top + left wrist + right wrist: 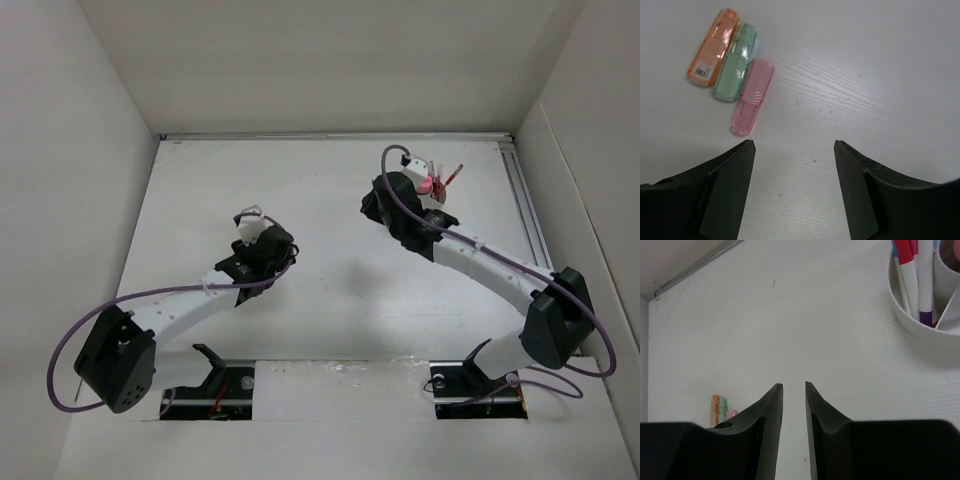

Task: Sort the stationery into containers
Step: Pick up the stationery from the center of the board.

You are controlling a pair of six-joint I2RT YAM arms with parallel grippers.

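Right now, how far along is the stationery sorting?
Done: white markers stand in the round white plastic tub. In hand: nothing. The left hand is open over the table; the right hand is empty, jaws narrowly apart. Left: the orange translucent piece, green piece and pink piece, lying side by side.

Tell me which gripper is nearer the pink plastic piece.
Left. The left gripper hovers just short of the pink plastic piece, which lies ahead-left of its fingers. The right gripper is far off, beside the white tub.
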